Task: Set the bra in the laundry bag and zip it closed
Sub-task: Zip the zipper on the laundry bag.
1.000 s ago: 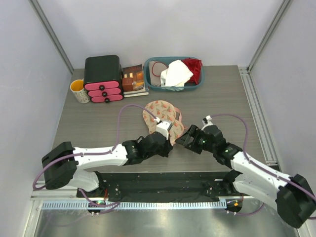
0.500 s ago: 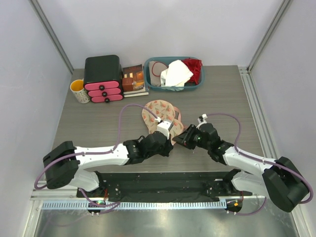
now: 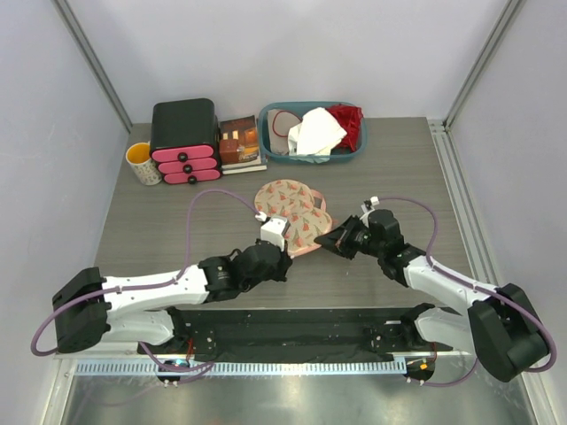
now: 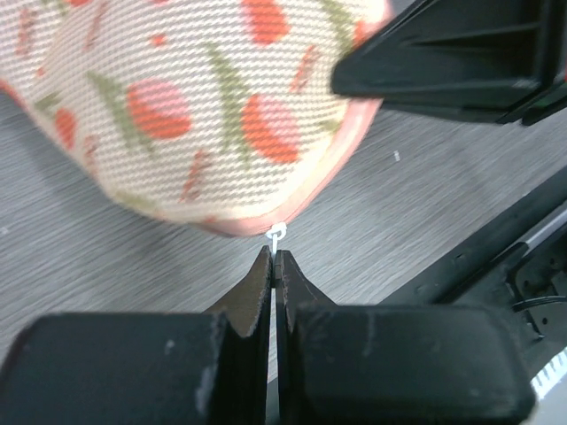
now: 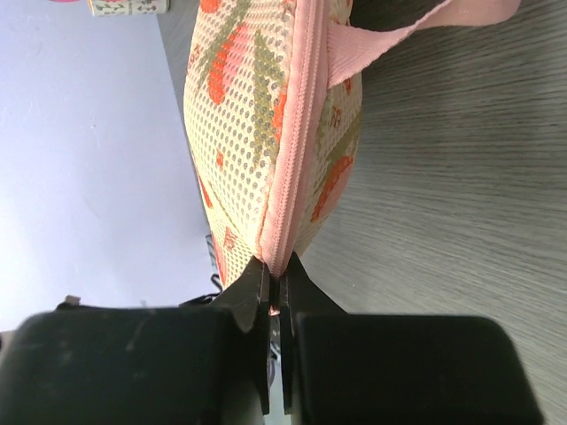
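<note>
Top external view has both arms meeting at the near edge of the laundry bag (image 3: 292, 208), which they hold up off the grey table (image 3: 177, 204) at that edge with its floral side up. No sign of the bra anywhere, not on the table and not poking out. The bag looks puffed up, so my guess is it's inside, but I can't actually see it.

The left wrist cam shows the left gripper (image 4: 273, 257) pinched tight at the bag's pink rim, and a tiny white zipper pull (image 4: 277, 235) sits right at the fingertips. Looks like it has the pull, though only the little ring is showing.

The right gripper (image 5: 275, 274) is clamped onto the pink zipper seam at the bag's end, a bit along from the pink hanging strap (image 5: 399, 40). That makes sense to me: one side anchors the fabric so the bag doesn't slide or bunch while the other drags the slider. The stretch of zipper in the right wrist view already looks closed, so this feels like late zipping.
</note>
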You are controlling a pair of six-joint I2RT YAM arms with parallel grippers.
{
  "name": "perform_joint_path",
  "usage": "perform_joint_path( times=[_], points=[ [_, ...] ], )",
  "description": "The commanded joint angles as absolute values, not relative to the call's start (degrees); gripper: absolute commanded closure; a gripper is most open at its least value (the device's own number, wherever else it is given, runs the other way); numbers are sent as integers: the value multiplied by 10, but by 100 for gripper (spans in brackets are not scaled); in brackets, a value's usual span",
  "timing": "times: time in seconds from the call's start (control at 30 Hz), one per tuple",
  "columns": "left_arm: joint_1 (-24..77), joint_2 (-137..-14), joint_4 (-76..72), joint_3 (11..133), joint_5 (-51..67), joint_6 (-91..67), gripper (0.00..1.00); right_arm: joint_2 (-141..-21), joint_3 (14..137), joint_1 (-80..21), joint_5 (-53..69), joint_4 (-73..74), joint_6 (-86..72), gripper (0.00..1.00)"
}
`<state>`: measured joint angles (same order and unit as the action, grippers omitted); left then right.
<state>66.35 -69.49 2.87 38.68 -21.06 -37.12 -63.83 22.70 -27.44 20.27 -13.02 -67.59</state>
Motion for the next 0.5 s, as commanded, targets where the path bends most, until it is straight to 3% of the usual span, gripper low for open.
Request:
perform_joint_path(
  times=[0.0, 0.33, 0.43, 0.47],
  points=[
    [652, -660, 83, 353, -242, -382, 100, -649, 238, -240, 235, -145, -664, 99],
    [570, -694, 140, 359, -246, -417, 100, -664, 232, -214, 265, -130, -621, 99],
    [570, -696, 134, 364, -235, -416, 99, -686, 263, -216, 262, -74, -547, 98],
    [570, -693, 132, 366, -225, -415, 95, -698, 278, -218, 262, -31, -501, 78]
  ],
)
